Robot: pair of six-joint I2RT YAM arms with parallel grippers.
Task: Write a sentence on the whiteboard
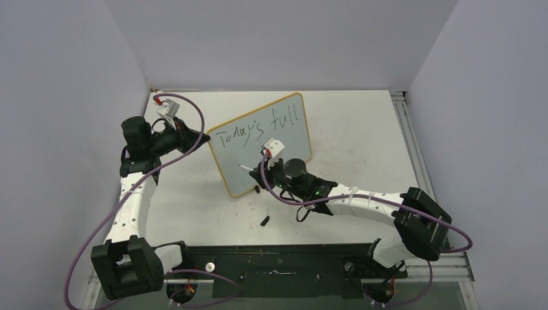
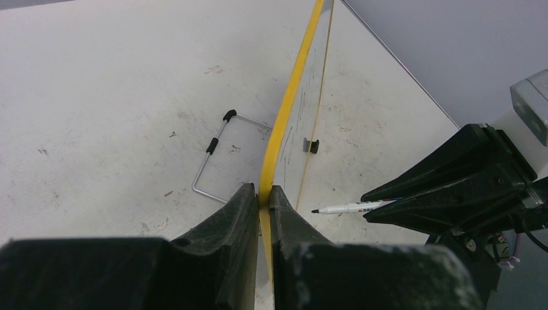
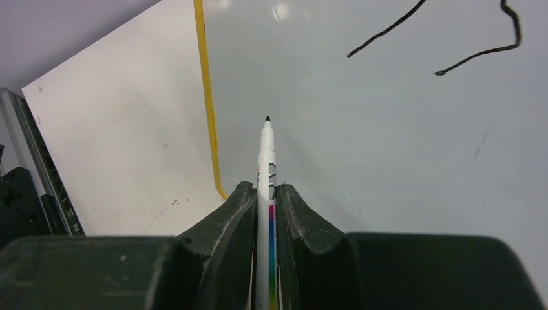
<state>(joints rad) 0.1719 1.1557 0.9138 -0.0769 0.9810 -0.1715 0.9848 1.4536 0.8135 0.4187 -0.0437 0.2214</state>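
The whiteboard (image 1: pixel 292 139), yellow-framed, stands tilted in mid-table. Black lettering (image 1: pixel 260 128) on it reads "Today's full" in one slanted line; strokes of it show in the right wrist view (image 3: pixel 388 29). My left gripper (image 1: pixel 205 138) is shut on the board's yellow frame (image 2: pixel 284 110) at its left edge, also in the left wrist view (image 2: pixel 263 197). My right gripper (image 1: pixel 267 170) is shut on the marker pen (image 3: pixel 266 152), uncapped. Its tip points at the board's blank lower face. In the left wrist view the marker (image 2: pixel 349 207) stops just short of the face.
A small black cap (image 1: pixel 265 220) lies on the table in front of the board. The board's wire stand (image 2: pixel 210 161) rests behind it and a black foot (image 2: pixel 313 146) below it. A metal rail (image 1: pixel 408 132) runs along the table's right edge; walls enclose three sides.
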